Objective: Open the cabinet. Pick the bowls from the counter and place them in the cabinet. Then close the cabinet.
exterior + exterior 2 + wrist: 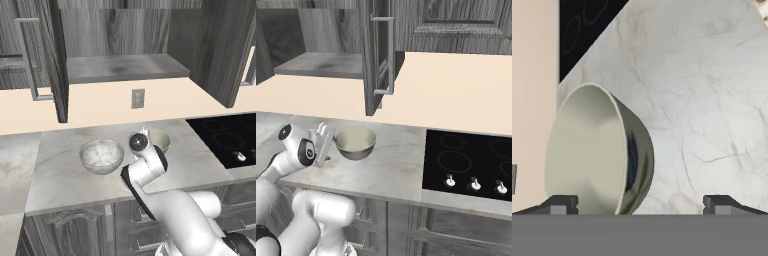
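Cabinet [125,70] doors swung wide, shelf bare; bowls [102,156] on counter [60,175] below, cooktop [471,160] beside.

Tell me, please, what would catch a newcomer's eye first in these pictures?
First, the cabinet above the counter, both doors swung wide and its shelf bare. Below it two bowls sit on the counter: a marble-look bowl to the left and a cream bowl nearer the black cooktop. The white arm reaches in beside the cream bowl, its gripper open, one of its fingers on either side of the bowl's wall.
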{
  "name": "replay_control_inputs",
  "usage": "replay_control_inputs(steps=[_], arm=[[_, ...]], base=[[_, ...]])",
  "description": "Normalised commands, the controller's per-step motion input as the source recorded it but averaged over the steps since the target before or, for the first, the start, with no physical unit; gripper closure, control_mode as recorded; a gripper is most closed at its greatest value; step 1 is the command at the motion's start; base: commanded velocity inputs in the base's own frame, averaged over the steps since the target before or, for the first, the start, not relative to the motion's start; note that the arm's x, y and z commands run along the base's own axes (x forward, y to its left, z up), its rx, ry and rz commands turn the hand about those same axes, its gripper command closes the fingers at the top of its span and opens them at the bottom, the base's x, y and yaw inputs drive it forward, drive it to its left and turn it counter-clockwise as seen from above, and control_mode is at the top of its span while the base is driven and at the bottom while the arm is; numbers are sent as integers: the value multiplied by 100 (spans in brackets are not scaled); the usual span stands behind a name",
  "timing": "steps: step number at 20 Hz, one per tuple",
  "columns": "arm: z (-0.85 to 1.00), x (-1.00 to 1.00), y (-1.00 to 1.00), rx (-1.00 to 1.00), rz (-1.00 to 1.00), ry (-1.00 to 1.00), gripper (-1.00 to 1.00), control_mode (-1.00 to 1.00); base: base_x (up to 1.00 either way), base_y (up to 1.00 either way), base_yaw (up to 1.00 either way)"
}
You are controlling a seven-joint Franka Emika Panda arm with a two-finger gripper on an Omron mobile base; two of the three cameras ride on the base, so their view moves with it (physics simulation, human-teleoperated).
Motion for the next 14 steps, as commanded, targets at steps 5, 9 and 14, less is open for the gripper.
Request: replay_control_inputs(steps=[5,9,14], arm=[[-6,25,0,5,0,12,-100,-100],[0,10,0,4,0,22,-100,-100],[-6,15,0,1,0,18,-100,-100]], base=[[0,0,0],[0,0,0],[0,0,0]])
